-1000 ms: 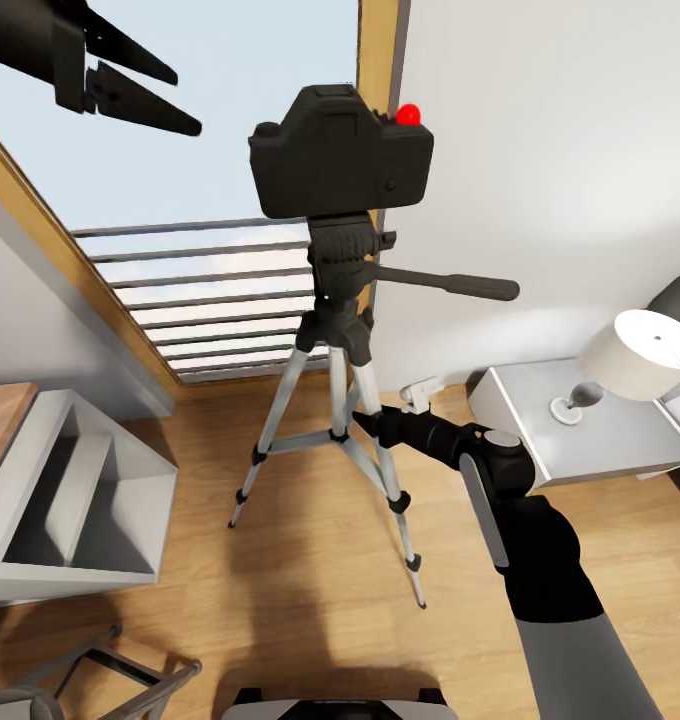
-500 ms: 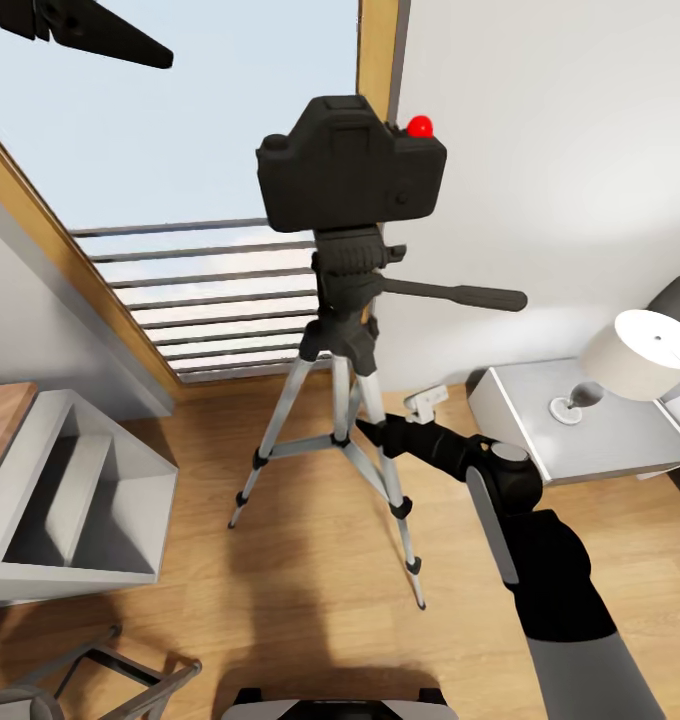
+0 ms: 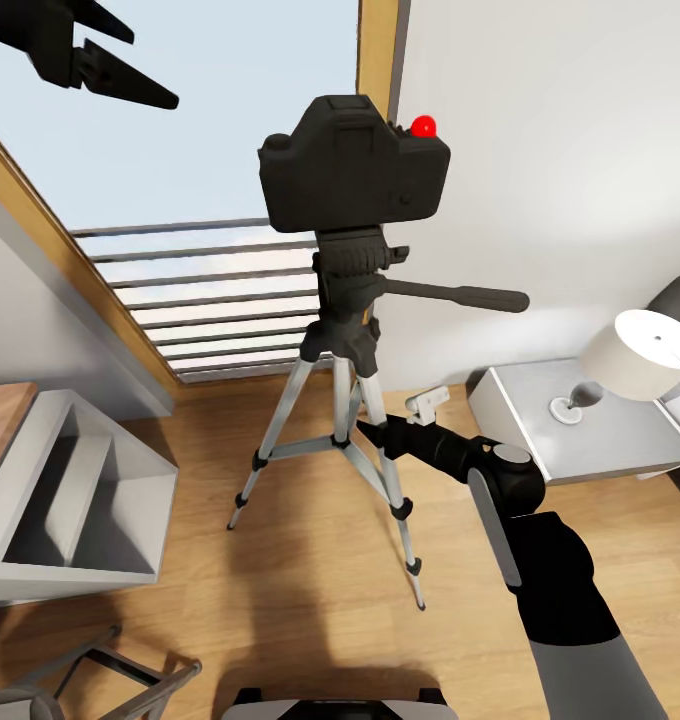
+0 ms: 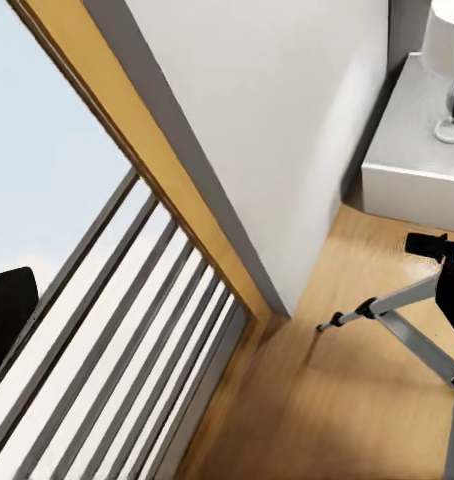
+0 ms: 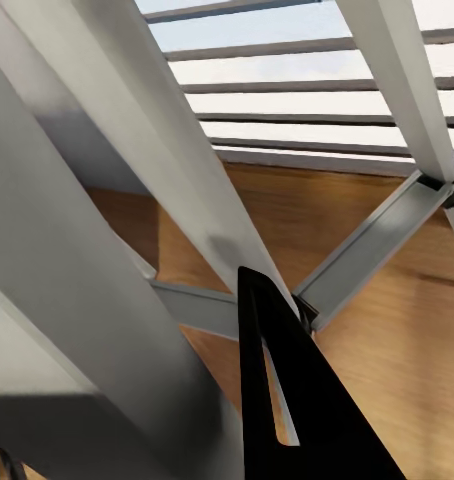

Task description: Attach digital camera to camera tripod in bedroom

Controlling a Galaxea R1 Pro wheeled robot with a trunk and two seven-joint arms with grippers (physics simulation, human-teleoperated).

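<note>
The matte-black digital camera [image 3: 355,165], red button [image 3: 423,126] on top, sits upright on the black head of the camera tripod [image 3: 348,285], and the pan handle [image 3: 460,296] points right. The silver legs stand on the wood floor by the window. My right gripper [image 3: 367,430] is shut on a silver tripod leg low down. In the right wrist view one black finger [image 5: 277,400] lies along that leg [image 5: 107,230], which hides the other finger. My left gripper [image 3: 152,70] hangs open in the air, up and left of the camera, holding nothing.
A grey nightstand [image 3: 540,440] with a white lamp [image 3: 640,355] stands at the right. An open grey shelf unit [image 3: 70,500] is at the left, and a low grey metal frame [image 3: 100,670] lies at the bottom left. The window railing [image 3: 210,300] is behind the tripod.
The tripod and the camera on it have shifted a little to the right together with my right arm. My left gripper has drawn away from the camera, up and to the left.
</note>
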